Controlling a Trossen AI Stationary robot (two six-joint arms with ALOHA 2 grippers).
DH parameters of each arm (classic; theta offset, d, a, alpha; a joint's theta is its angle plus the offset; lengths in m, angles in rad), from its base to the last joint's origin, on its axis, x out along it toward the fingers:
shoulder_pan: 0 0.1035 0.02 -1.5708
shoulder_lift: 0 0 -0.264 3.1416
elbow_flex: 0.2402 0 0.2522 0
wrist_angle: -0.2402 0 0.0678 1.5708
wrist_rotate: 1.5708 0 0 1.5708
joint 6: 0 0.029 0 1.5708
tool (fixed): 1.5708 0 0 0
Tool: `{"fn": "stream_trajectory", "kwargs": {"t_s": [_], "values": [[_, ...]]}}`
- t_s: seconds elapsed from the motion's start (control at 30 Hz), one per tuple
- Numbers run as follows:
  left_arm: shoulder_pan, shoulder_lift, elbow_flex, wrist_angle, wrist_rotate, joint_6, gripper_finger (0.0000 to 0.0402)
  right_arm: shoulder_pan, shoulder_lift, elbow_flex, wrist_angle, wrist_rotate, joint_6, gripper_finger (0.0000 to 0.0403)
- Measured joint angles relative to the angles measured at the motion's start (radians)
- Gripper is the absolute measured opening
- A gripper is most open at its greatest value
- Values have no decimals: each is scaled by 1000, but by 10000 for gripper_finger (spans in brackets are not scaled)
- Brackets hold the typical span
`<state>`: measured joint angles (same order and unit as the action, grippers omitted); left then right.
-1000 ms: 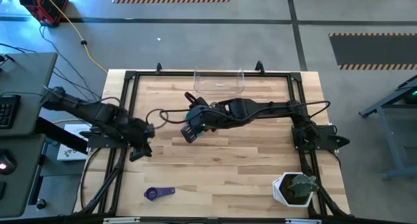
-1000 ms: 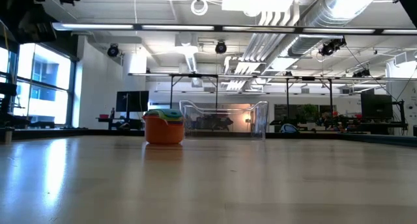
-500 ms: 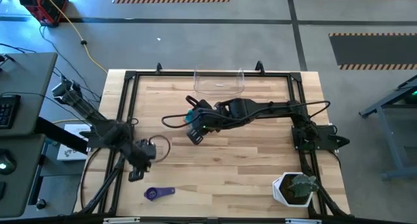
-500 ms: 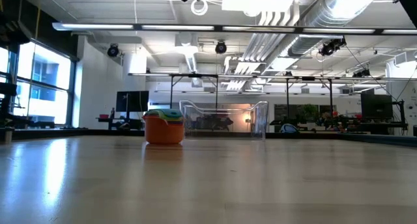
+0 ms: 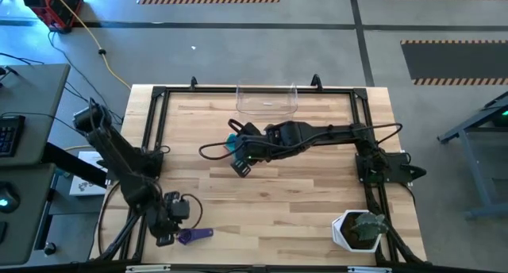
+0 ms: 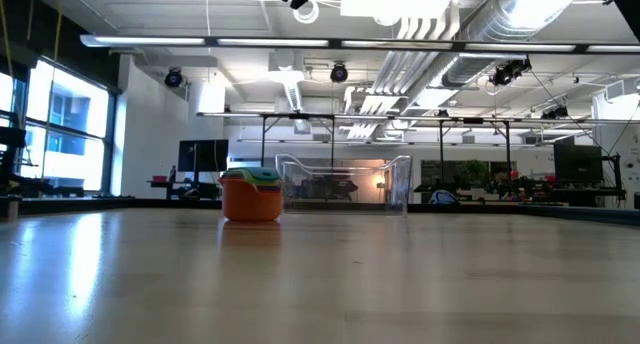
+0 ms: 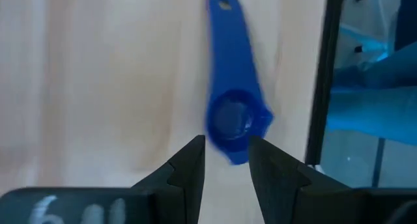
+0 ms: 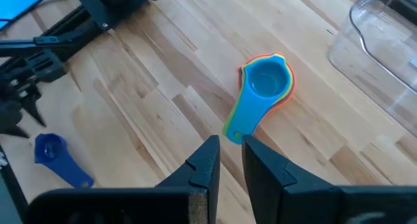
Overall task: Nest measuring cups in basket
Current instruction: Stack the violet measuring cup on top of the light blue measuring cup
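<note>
The purple measuring cup point(image 5: 194, 236) lies flat on the table near its near-left corner, with its handle pointing toward the table's right. My left gripper point(image 5: 170, 235) is low beside it and open. In the left wrist view my left gripper point(image 7: 227, 154) has one fingertip on each side of the near rim of the purple cup's bowl point(image 7: 231, 120); I see no touch. The other cups sit nested as a stack point(image 8: 267, 77), teal on top and orange at the bottom point(image 6: 251, 196), resting on the table in front of the clear basket point(image 5: 267, 101). My right gripper point(image 8: 229, 149) hovers above and nearer than the stack, open by a narrow gap.
The basket point(image 6: 345, 184) stands at the table's far edge. A white plant pot point(image 5: 357, 229) sits at the near-right corner. A black frame point(image 5: 151, 130) runs along the table's sides, close to my left gripper. Bare wood lies between the stack and the purple cup.
My left arm has swung from the table's left-middle toward the near edge and come down at the purple cup. The cups and the basket have stayed where they were.
</note>
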<state>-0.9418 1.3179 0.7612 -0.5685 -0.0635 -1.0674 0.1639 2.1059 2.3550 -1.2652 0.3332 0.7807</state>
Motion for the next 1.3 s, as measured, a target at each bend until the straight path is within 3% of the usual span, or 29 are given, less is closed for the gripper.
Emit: {"fn": "stream_trajectory", "kwargs": {"t_s": [0.8, 0.93, 1.1, 1.3], "values": [[-36, 240, 0, 106, -16, -158, 103, 22, 1, -1, -9, 34, 5, 57], [-36, 244, 0, 107, -30, -159, 76, 22, 1, -1, -9, 41, 5, 57], [-35, 241, -1, 108, -49, -115, 15, 22, 1, -1, -9, 44, 5, 57], [-22, 240, 0, 110, -58, -63, 8, 22, 1, -1, -9, 48, 4, 57]]}}
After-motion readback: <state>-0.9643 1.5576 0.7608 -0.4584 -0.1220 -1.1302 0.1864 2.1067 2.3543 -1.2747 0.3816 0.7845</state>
